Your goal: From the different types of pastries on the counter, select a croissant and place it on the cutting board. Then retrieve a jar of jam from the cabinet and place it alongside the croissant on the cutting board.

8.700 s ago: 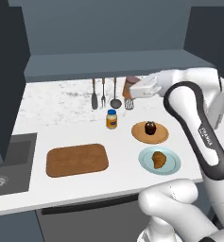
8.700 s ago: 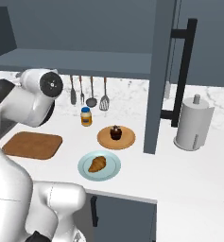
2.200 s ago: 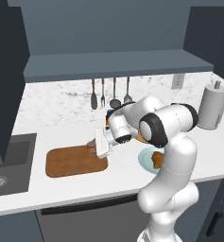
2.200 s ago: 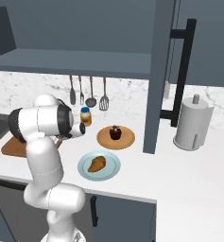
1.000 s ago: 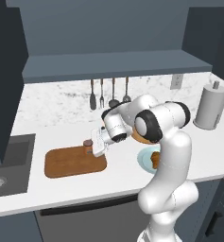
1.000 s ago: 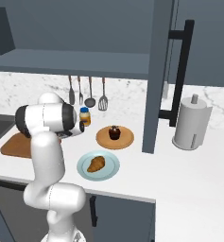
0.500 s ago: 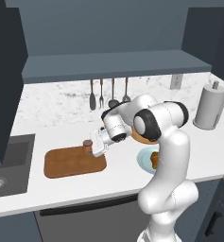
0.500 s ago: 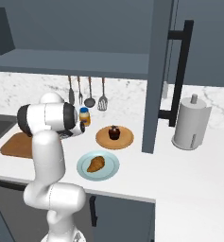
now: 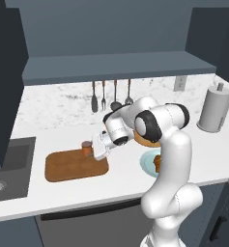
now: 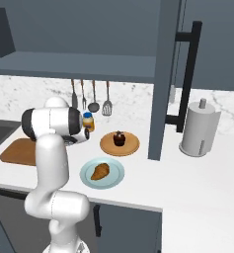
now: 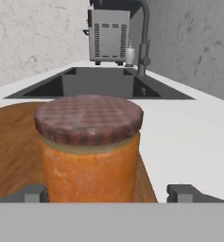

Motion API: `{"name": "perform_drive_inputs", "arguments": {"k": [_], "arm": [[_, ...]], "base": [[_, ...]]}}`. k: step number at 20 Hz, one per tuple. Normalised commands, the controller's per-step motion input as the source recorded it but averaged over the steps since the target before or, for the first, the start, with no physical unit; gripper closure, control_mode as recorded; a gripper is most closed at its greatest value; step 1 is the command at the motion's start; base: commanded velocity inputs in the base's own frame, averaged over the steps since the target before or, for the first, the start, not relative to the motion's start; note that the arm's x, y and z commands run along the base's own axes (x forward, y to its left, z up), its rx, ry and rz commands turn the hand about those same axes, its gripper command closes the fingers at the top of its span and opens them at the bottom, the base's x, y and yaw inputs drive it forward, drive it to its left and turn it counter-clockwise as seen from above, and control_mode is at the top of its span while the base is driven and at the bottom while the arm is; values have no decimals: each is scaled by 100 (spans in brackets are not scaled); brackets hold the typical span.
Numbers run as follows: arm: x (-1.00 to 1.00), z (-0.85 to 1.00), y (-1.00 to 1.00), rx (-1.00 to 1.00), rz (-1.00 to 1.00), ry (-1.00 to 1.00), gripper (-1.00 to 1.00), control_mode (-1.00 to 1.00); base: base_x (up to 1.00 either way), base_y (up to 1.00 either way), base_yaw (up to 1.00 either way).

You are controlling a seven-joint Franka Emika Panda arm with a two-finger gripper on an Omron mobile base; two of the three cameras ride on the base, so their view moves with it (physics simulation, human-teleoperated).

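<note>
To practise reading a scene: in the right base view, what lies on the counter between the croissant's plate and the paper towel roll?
Bare white counter lies between the croissant and the paper towel roll; the right base view shows this.

Arm bent low leftward, hand (image 9: 93, 150) fingers spread

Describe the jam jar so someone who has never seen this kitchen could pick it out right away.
Start at the long white marbled counter and find the flat brown wooden cutting board beside the sink. On the board's back right part stands a small squat orange-red jar with a dull brownish lid. The yellow jar with a blue lid is taller and stands off the board.
</note>
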Motion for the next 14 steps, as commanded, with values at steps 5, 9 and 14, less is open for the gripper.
{"name": "perform_drive_inputs", "arguments": {"k": [5,9,14], "arm": [[6,12,-48,4,0,0,-100,-100],[-3,3,-50,7,1,0,-100,-100],[-7,11,-29,7,4,-1,-100,-100]], "base": [[0,0,0],[0,0,0],[0,0,0]]}}
